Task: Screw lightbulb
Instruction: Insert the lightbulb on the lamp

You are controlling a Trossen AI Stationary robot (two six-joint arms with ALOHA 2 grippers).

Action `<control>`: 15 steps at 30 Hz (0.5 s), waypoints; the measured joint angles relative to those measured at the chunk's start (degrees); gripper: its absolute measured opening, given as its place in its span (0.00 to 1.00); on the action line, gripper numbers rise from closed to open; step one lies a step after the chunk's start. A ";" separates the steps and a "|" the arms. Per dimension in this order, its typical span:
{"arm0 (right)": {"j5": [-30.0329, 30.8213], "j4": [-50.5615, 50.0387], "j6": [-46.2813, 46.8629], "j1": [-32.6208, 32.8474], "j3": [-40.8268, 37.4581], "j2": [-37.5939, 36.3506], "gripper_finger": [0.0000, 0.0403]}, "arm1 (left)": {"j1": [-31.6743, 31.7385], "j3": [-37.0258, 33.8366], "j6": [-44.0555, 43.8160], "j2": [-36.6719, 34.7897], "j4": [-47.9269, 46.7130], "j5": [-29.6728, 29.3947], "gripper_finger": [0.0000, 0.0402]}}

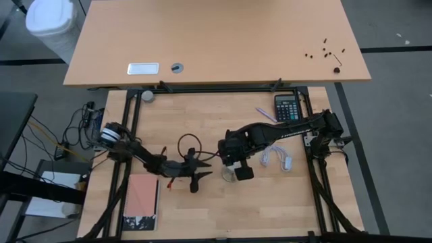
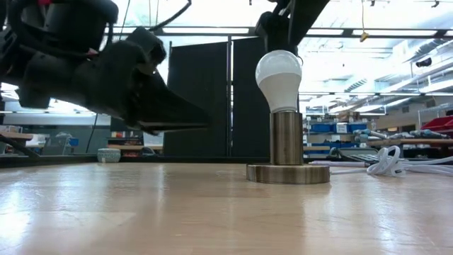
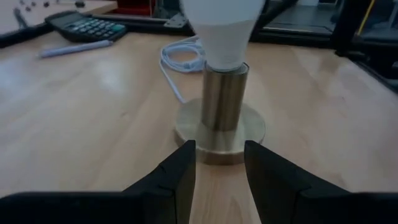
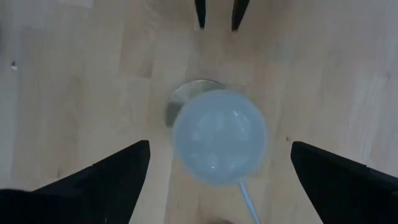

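The right tool point(image 4: 217, 180) hangs released directly above the upright lightbulb point(image 4: 219, 137), fingers straddling its globe.

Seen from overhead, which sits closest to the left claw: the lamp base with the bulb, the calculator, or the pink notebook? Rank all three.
From the left gripper:
1. Lamp base holding the lightbulb, just beside the fingertips, under the right gripper.
2. Pink notebook, back beside the left arm.
3. Calculator, at the far right corner.
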 joint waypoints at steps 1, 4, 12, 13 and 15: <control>-0.30 0.22 0.03 0.00 0.00 0.02 0.99 | -0.06 0.73 1.26 1.50 1.38 -0.03 0.35; -0.56 1.55 0.23 0.02 0.00 0.02 0.99 | -0.07 2.36 4.13 5.40 6.37 -0.18 0.35; -1.43 2.38 1.03 0.02 0.00 0.02 0.99 | 0.48 7.52 7.23 12.32 11.18 -1.17 0.35; -1.44 2.24 1.06 0.02 0.00 0.02 0.99 | 0.48 8.21 7.23 12.74 11.37 -1.84 0.35; -1.45 2.25 1.07 0.02 0.00 0.02 0.99 | 0.48 9.19 7.22 13.31 11.13 -4.54 0.36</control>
